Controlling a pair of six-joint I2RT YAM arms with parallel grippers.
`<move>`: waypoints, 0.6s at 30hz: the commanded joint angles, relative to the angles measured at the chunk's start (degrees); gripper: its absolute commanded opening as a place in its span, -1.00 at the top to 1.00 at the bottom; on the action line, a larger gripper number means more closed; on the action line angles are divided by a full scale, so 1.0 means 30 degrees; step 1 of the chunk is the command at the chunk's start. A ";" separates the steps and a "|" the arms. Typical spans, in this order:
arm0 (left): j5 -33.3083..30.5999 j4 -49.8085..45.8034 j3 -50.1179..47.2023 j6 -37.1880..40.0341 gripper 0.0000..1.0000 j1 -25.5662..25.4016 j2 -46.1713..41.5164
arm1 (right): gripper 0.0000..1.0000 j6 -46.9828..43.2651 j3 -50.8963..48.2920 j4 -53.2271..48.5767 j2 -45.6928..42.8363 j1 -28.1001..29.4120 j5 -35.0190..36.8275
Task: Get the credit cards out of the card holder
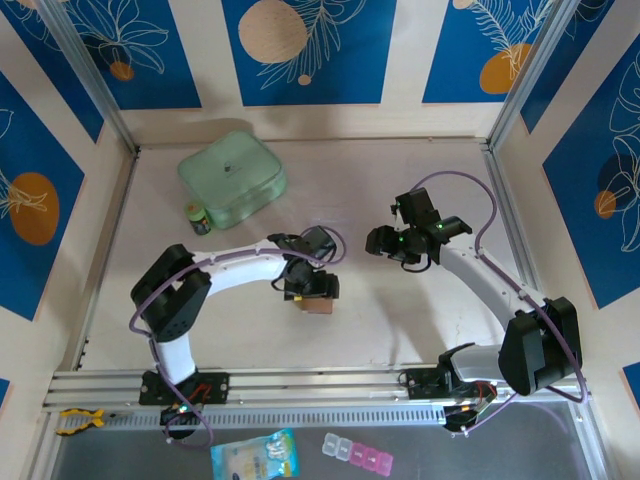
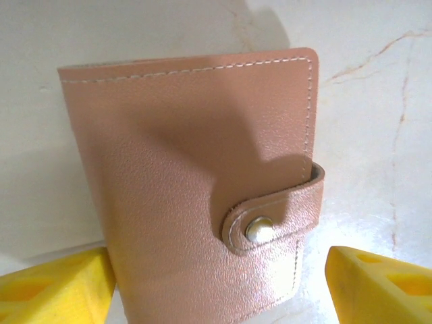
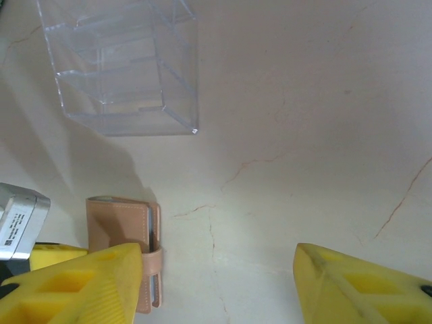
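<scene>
The card holder (image 2: 196,175) is a tan-pink leather wallet, folded, with its tab snapped shut. It stands close in the left wrist view, and in the top view it shows as a small tan block (image 1: 318,306) at mid-table. My left gripper (image 2: 216,273) is open and straddles its lower part; the yellow left finger (image 2: 54,290) is at its edge, the right finger (image 2: 378,283) stands apart. The right gripper (image 3: 217,260) is open over bare table, to the right of the holder (image 3: 118,226). A thin bluish sliver of the credit cards (image 3: 151,233) shows between the covers; their faces are hidden.
A clear acrylic organiser (image 3: 121,67) stands beyond the holder. A large mint-green case (image 1: 232,178) and a small jar (image 1: 199,218) sit at the back left. In front of the rail lie a packet (image 1: 255,455) and a pill box (image 1: 358,455).
</scene>
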 commanded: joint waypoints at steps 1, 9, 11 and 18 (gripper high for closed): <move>0.0336 0.0661 -0.0394 -0.0166 -0.62 -0.0189 -0.1056 | -0.22 0.0458 0.0007 0.0292 -0.0287 0.0297 -0.0927; -0.0318 0.2586 -0.1838 0.0464 -0.51 0.0121 -0.2718 | -0.17 0.2130 -0.0202 0.0573 0.0631 0.1287 -0.2283; -0.0737 0.2933 -0.2277 0.0479 -0.49 0.0212 -0.3197 | -0.16 0.2352 -0.0120 0.0613 0.1034 0.1784 -0.2377; 0.0158 0.6436 -0.5288 0.0332 -0.40 0.1409 -0.5354 | -0.05 0.2872 0.0850 0.0053 0.2897 0.3992 -0.1804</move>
